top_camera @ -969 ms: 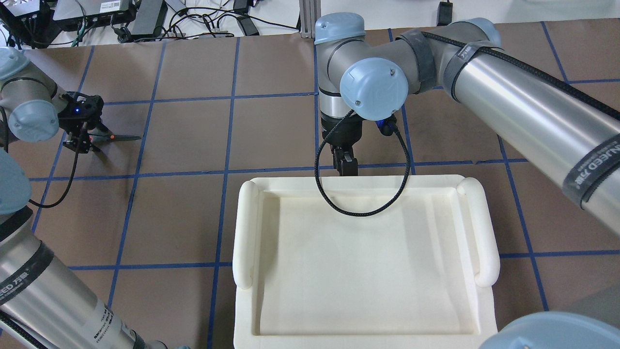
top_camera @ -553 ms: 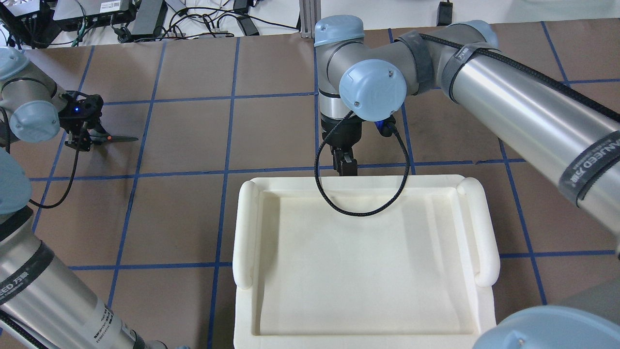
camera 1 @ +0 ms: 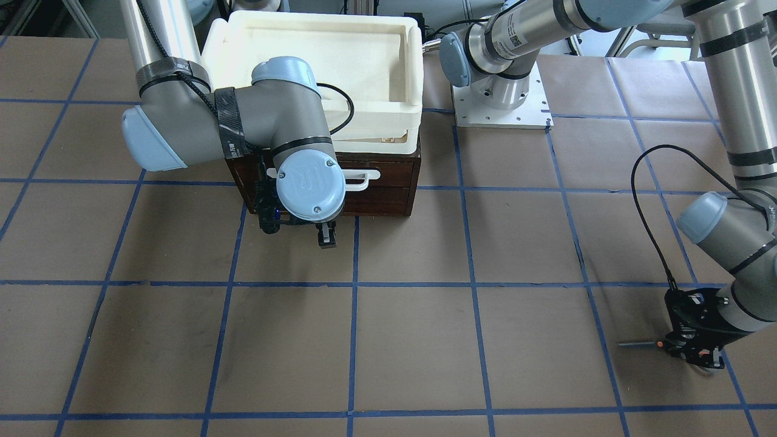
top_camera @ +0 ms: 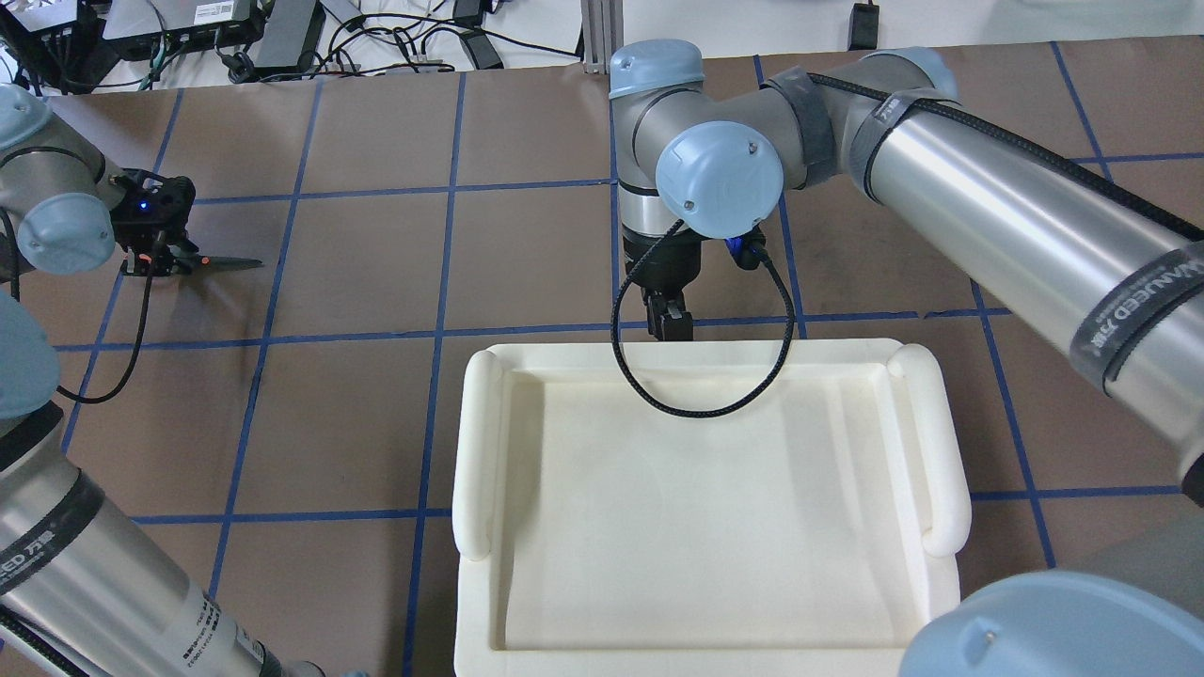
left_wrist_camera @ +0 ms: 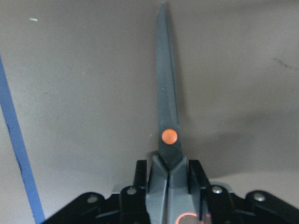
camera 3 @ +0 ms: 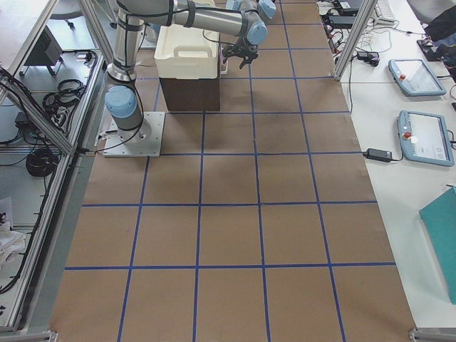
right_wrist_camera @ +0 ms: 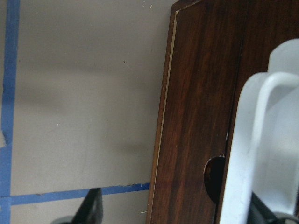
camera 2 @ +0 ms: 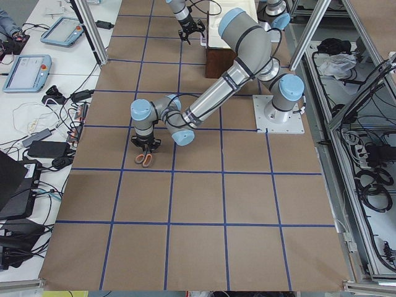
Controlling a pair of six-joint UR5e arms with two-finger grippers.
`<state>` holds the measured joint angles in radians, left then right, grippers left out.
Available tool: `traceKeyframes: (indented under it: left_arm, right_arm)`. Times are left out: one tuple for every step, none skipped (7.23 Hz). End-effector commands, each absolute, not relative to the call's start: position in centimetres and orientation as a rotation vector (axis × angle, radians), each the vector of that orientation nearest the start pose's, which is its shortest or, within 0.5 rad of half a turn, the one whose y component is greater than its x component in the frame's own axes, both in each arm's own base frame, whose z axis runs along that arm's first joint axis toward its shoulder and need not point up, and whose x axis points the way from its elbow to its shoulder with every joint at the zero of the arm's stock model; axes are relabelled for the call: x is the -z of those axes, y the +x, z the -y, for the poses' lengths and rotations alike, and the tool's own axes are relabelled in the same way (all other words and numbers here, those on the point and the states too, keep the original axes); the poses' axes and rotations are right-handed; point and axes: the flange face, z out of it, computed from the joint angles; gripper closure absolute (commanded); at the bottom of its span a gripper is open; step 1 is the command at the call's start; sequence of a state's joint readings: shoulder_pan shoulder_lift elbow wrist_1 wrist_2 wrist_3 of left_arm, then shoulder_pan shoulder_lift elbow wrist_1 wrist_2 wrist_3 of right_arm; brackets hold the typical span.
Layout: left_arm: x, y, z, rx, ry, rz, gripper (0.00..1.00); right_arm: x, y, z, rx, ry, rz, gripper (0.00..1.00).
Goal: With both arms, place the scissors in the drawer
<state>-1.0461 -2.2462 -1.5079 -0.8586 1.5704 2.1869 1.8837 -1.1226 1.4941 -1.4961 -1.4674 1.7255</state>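
The scissors (top_camera: 224, 264) lie low over the brown paper at the far left, blades pointing right. My left gripper (top_camera: 155, 252) is shut on them by the handles. The left wrist view shows the closed dark blades and orange pivot dot (left_wrist_camera: 168, 136) between the pads. The dark brown drawer (camera 1: 388, 173) with its white bar handle (camera 1: 363, 178) is closed. My right gripper (camera 1: 326, 238) hangs in front of it, open. In the right wrist view the handle (right_wrist_camera: 254, 140) sits between the spread fingers, close to the right one.
A white foam tray (top_camera: 475, 451) sits on top of the drawer box and hides it from overhead. A black cable (top_camera: 705, 395) loops from the right wrist over the tray's far rim. The brown paper carries a blue tape grid.
My left gripper has moved a little back and to the left with the scissors in it. My right gripper has stayed in place.
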Motion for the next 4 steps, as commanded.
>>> traceKeyframes:
  left_arm:
    - [-18.4, 23.2, 66.9, -0.04, -2.392, 2.194, 0.87]
    - [-19.1, 22.8, 67.0, -0.045, -2.401, 2.197, 0.87]
    - [-20.3, 21.5, 67.4, -0.051, -2.432, 2.187, 0.87]
    - [-21.4, 19.4, 67.8, -0.048, -2.461, 2.167, 0.88]
  right_arm:
    - [-26.4, 32.1, 52.6, -0.561, 2.239, -2.587, 0.0]
    - [-26.3, 32.2, 53.0, -0.539, 2.224, -2.58, 0.0]
    - [-26.4, 32.3, 53.3, -0.515, 2.2, -2.576, 0.0]
    - [-26.7, 32.5, 53.8, -0.482, 2.172, -2.567, 0.0]
